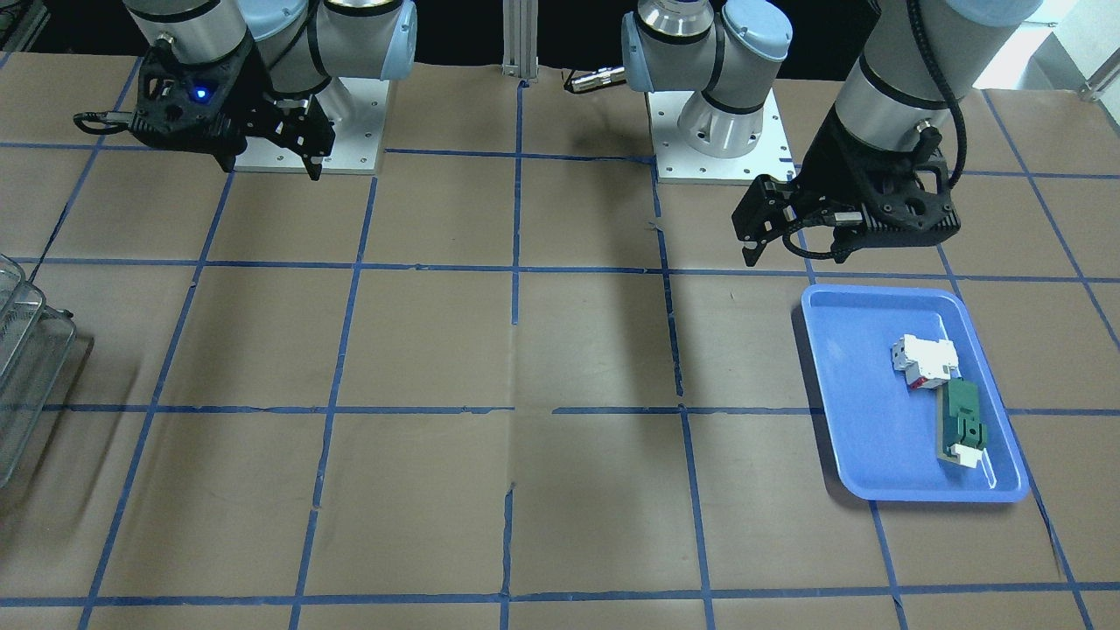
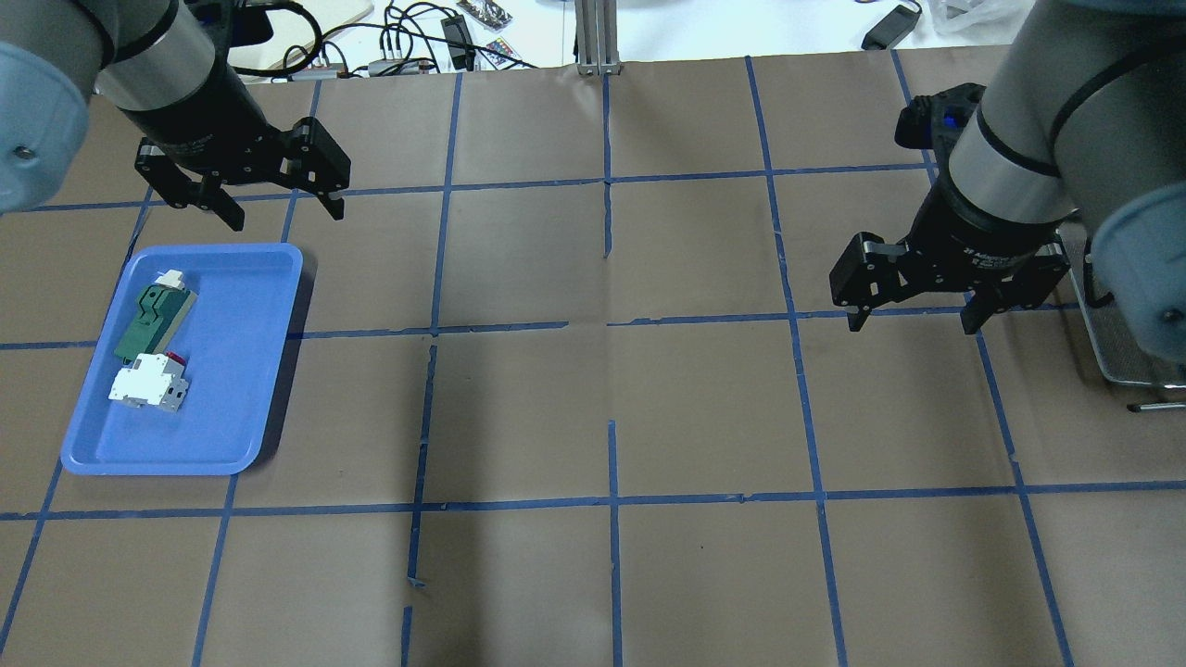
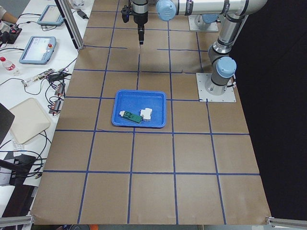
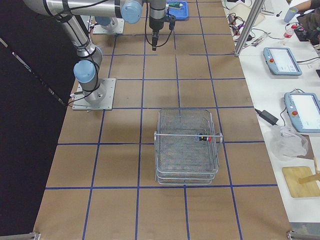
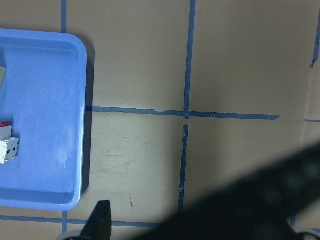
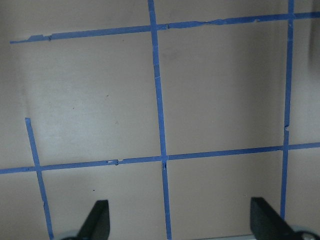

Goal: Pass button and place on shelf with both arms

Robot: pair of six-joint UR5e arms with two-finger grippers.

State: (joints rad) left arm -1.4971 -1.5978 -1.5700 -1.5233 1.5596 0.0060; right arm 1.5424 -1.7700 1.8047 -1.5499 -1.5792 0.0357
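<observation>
The button [image 4: 202, 137], with its red cap and black body, lies on the top tier of the wire shelf [image 4: 187, 165]. It shows only in the exterior right view. The shelf's edge also shows in the front view [image 1: 22, 367] and the overhead view [image 2: 1116, 347]. My left gripper [image 2: 287, 218] [image 1: 774, 252] is open and empty, hanging above the table just beyond the blue tray. My right gripper [image 2: 911, 324] [image 1: 271, 171] is open and empty, above bare table beside the shelf. Its fingertips [image 6: 97, 217] frame only taped paper.
A blue tray [image 2: 241, 435] [image 1: 840, 402] on my left side holds a white block [image 2: 148, 382] and a green part [image 2: 153, 320]. Brown paper with blue tape lines covers the table. Cables and tablets lie past the table's far edge.
</observation>
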